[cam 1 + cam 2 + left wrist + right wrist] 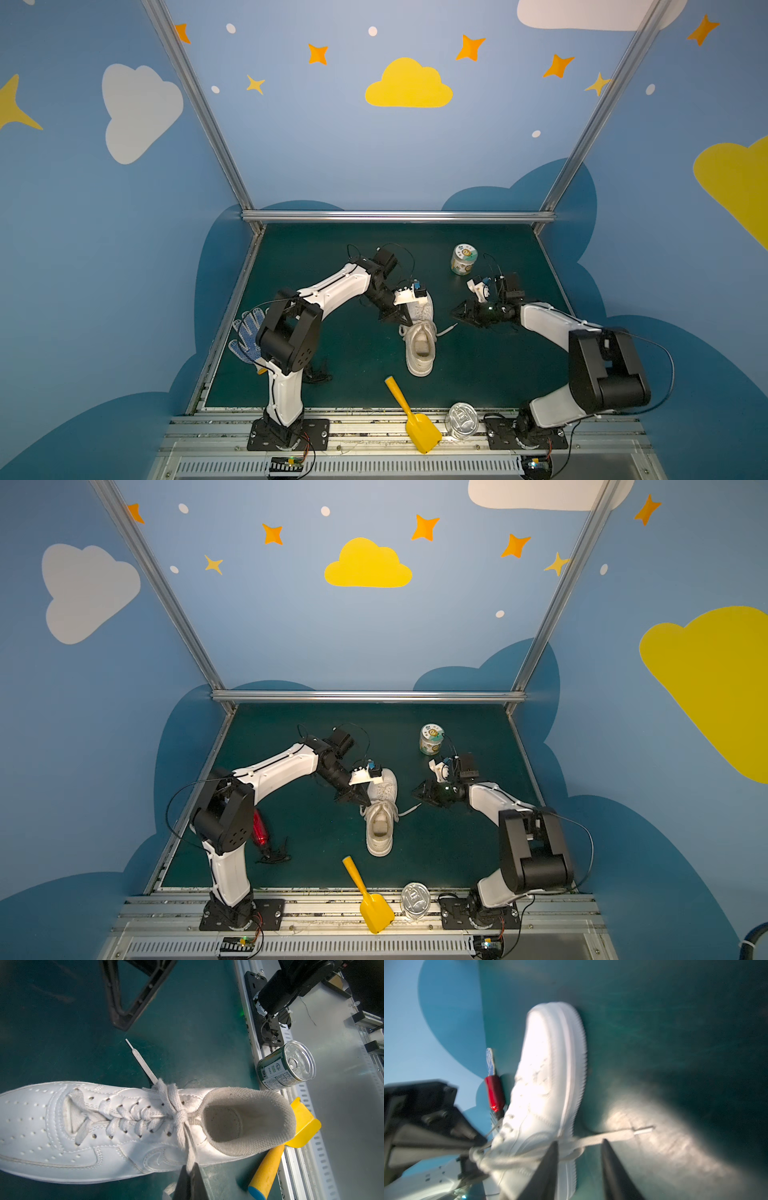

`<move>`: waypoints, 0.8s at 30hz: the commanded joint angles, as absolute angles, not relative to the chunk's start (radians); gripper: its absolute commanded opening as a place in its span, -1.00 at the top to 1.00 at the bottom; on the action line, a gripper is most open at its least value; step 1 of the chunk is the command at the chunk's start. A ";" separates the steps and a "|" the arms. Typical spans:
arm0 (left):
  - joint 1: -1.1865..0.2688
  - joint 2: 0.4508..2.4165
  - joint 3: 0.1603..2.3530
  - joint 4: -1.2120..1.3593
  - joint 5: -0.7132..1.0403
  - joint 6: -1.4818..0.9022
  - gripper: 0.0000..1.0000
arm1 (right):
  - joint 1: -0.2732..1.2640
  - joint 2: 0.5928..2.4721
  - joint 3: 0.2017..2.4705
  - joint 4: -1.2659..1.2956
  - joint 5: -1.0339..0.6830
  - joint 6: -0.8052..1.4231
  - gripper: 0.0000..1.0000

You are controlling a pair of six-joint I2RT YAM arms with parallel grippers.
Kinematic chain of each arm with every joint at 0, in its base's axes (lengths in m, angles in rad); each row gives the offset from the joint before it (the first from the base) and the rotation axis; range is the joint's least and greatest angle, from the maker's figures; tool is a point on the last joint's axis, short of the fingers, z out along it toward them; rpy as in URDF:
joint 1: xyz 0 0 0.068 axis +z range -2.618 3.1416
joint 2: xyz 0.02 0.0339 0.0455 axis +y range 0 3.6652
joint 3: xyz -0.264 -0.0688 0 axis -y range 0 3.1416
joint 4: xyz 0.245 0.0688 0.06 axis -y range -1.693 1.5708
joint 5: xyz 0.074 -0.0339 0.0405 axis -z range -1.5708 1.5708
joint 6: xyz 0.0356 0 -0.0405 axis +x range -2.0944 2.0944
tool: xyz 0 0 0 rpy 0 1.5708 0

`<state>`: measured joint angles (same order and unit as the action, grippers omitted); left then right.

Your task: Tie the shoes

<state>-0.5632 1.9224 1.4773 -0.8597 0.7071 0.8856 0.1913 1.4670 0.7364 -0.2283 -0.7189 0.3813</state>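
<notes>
The shoes are a single white sneaker point(420, 351) point(380, 829) lying mid-table, heel toward the front edge. Its laces point(178, 1113) are crossed into a knot above the tongue. My left gripper point(190, 1167) point(409, 323) is shut on one lace strand, pulled taut from the knot at the sneaker's left side. The other lace end point(141, 1061) point(449, 329) lies flat on the mat to the sneaker's right. My right gripper point(579, 1145) point(454, 314) hovers there with its jaws apart, and that lace point(612, 1133) runs across just beyond its tips. The right wrist view is blurred.
A green-labelled jar point(464, 259) stands at the back right. Along the front rail lie a tin can point(461, 419) and a yellow shovel point(409, 415). A blue-dotted glove point(245, 336), a red object point(261, 827) and a black cord point(318, 374) sit near the left arm's base.
</notes>
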 commanded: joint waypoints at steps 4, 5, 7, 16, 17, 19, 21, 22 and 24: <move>-0.564 1.896 1.480 -0.886 0.718 0.881 0.94 | 0.259 1.380 0.654 -0.297 -0.773 0.321 0.82; -0.564 1.896 1.481 -0.887 0.718 0.882 0.94 | 0.271 1.385 0.649 -0.289 -0.779 0.328 0.85; -0.564 1.898 1.482 -0.890 0.716 0.883 0.95 | 0.295 1.409 0.647 -0.267 -0.803 0.341 0.97; -0.565 1.894 1.479 -0.891 0.715 0.880 0.95 | 0.350 1.495 0.667 -0.226 -0.860 0.365 1.00; -0.566 1.893 1.477 -0.891 0.715 0.881 0.95 | 0.352 1.503 0.698 -0.221 -0.856 0.370 1.00; -0.565 1.891 1.473 -0.891 0.715 0.881 0.95 | 0.354 1.523 0.713 -0.200 -0.865 0.382 1.00; -0.567 1.887 1.470 -0.893 0.713 0.881 0.94 | 0.355 1.545 0.727 -0.184 -0.854 0.393 1.00; -0.566 1.888 1.470 -0.891 0.712 0.882 0.95 | 0.354 1.553 0.734 -0.184 -0.841 0.393 1.00; -0.566 1.885 1.466 -0.890 0.710 0.881 0.94 | 0.354 1.568 0.749 -0.185 -0.813 0.391 1.00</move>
<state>-0.5632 1.9221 1.4769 -0.8635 0.7055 0.8852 0.3508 1.5471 0.7155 -0.2054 -0.8341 0.3855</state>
